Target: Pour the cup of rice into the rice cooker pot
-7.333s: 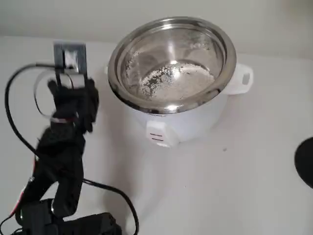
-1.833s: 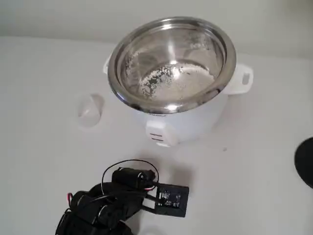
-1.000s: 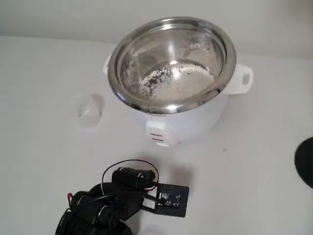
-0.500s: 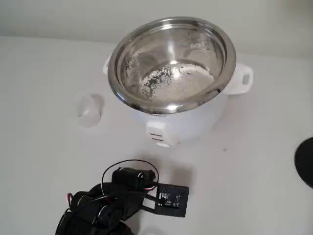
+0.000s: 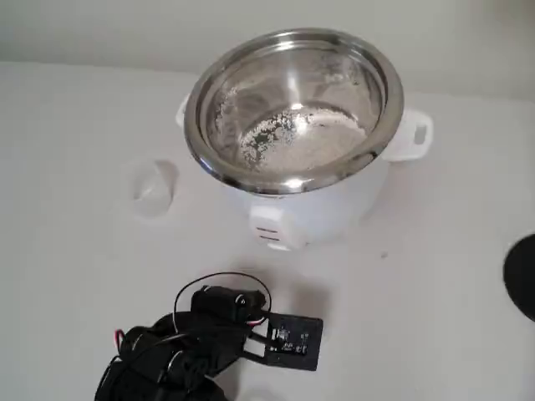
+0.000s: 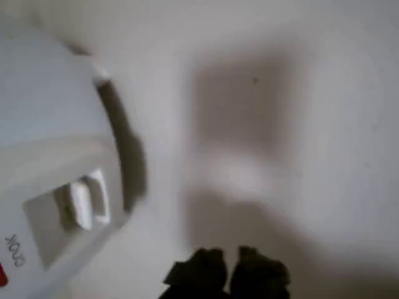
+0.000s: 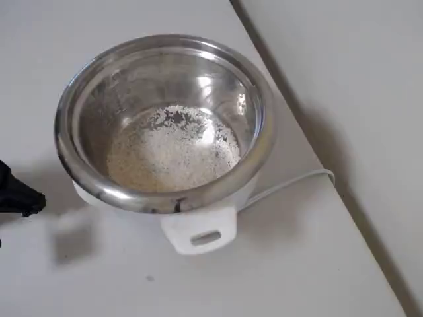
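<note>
1. The black two-finger gripper [image 6: 225, 274] sits at the bottom edge of the wrist view. Its two dark fingertips [image 6: 201, 269] are nearly together with just a thin slit between them, and there's nothing in them. In the fixed view the arm is folded low at the front of the table [image 5: 451, 276], well clear of everything.
2. The wrist view looks across bare table at the white cooker body [image 6: 43, 162] with its front switch, so the gripper isn't lined up on anything.
3. The small translucent whitish plastic cup [image 5: 155, 188] stands on the table just left of the cooker in the fixed view, apart from it. Can't tell if any grains are left inside; it's too washed out.
4. The big shiny stainless-steel rice cooker pot [image 7: 165, 119] already has a layer of white rice [image 7: 173, 156] spread over its bottom, so my read is the pour is basically done.
5. If anything's left to do, it's just parking the arm. Keep it low and slow, and don't swing toward the cup, since something that light would tip easily.
</note>
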